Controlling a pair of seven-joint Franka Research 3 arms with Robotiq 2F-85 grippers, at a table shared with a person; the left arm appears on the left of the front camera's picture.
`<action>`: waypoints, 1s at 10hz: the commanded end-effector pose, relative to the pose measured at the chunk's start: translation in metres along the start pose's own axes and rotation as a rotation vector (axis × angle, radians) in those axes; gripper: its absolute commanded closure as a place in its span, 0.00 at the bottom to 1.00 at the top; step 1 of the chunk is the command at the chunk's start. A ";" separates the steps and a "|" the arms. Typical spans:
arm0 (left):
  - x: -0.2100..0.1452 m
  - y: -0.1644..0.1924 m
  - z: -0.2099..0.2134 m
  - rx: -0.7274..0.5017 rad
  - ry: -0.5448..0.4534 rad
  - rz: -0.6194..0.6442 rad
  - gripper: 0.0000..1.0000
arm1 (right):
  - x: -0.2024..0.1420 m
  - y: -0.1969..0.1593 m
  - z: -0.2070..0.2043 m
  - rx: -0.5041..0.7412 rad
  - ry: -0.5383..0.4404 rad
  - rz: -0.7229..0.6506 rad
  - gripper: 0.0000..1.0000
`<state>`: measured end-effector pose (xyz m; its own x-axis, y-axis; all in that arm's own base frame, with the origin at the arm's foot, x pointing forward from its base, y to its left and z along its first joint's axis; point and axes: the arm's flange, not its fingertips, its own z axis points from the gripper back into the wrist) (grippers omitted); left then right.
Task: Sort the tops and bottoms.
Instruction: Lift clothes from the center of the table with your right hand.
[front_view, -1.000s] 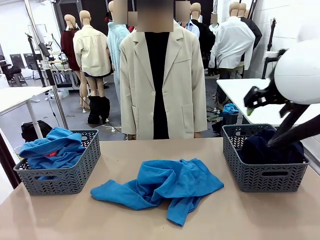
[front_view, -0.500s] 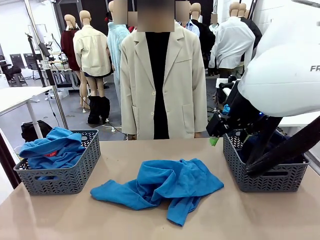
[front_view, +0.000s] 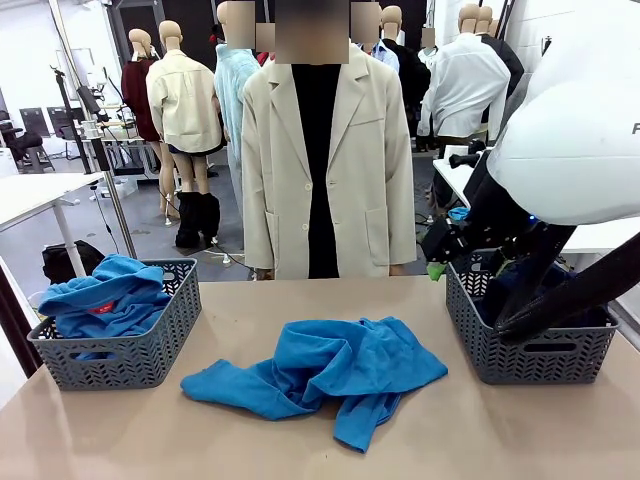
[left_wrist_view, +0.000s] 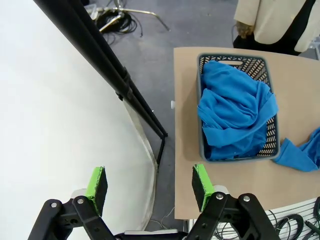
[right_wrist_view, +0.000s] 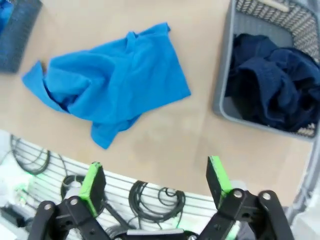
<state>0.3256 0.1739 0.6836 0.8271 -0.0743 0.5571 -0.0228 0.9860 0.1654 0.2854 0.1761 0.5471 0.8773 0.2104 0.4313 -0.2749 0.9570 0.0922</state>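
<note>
Right arm swings from the far right toward the table middle

The right gripper (front_view: 437, 262), a second ago high beside the right basket (front_view: 525, 345), is now lower at this basket's near-left corner, jaws wide, and the white arm now covers the upper right.

One bright blue top (front_view: 325, 375) lay crumpled mid-table near the front edge; more blue tops (front_view: 105, 295) filled the left basket (front_view: 140, 352); dark navy bottoms (right_wrist_view: 272, 87) sat bunched in the right basket (front_view: 520, 350)

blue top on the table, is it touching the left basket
Apart: the front view shows bare tabletop between the loose blue top and the left basket.
</note>
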 end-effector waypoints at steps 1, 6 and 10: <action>0.001 0.002 0.001 0.000 0.005 -0.008 0.12 | 0.017 0.036 -0.011 -0.019 -0.025 0.231 0.00; 0.001 0.002 0.001 0.000 0.005 -0.008 0.12 | 0.071 0.093 -0.132 0.088 0.238 0.526 0.00; 0.001 0.002 0.001 0.000 0.005 -0.008 0.12 | 0.064 0.115 -0.210 0.094 0.372 0.535 0.00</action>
<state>0.3267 0.1744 0.6838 0.8279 -0.0738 0.5560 -0.0234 0.9859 0.1657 0.3879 0.3339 0.3953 0.6768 0.7266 0.1185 -0.7353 0.6751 0.0598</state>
